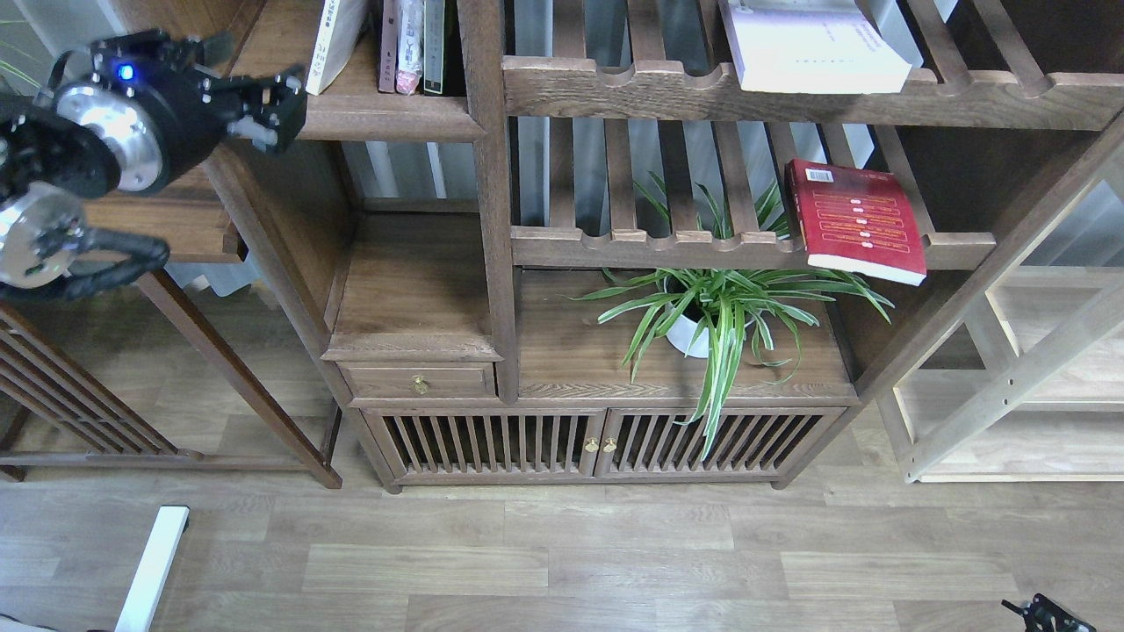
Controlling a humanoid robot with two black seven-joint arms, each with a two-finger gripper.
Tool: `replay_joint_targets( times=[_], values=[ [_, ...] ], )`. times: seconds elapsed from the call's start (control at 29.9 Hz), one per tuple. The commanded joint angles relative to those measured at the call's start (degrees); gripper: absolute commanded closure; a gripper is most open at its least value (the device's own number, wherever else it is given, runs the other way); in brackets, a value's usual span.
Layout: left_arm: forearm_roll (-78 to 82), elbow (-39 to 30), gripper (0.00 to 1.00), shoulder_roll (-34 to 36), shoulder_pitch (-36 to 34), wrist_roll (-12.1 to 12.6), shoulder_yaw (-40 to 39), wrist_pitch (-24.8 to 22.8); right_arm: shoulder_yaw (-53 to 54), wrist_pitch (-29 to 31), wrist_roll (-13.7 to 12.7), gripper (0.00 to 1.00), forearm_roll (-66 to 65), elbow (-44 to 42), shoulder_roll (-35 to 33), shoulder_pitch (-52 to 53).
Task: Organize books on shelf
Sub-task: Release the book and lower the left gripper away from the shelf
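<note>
The shelf point(386, 118), a dark brown board with a stepped front edge, is at the top left. A thin white-faced book point(335, 39) leans on it against a few upright books point(408, 44). My left gripper point(283, 110) hovers just left of and below the shelf's front edge, open, with nothing between its fingers. A red book point(856, 219) with yellow lines lies flat on the middle slatted rack, its corner overhanging the rail. On the upper slatted rack lies a pale white book point(817, 48). Only a dark tip of my right gripper point(1045, 612) shows at the bottom right.
A potted spider plant point(716, 307) stands on the cabinet top under the red book. A small side table point(158, 228) sits behind my left arm. A pale wooden rack point(1019, 377) is at the right. A white bar point(154, 566) lies on the floor.
</note>
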Motion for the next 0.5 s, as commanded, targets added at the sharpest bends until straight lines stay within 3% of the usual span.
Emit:
replay_joint_targets(
  times=[0.0, 0.23, 0.47],
  values=[
    [0.49, -3.27, 0.34, 2.18, 1.76, -0.26, 1.57, 0.00, 0.00, 0.00, 0.00, 0.00, 0.02, 0.00, -0.04, 0.03],
    [3.03, -3.35, 0.35, 2.54, 7.37, -1.31, 3.68, -1.55, 0.00, 0.00, 0.00, 0.00, 0.02, 0.00, -0.04, 0.21],
    [15.86, -2.39, 0.34, 1.57, 25.21, -4.21, 3.51, -1.28, 0.61, 0.00, 0.00, 0.00, -0.06, 0.00, -0.39, 1.08]
  ],
)
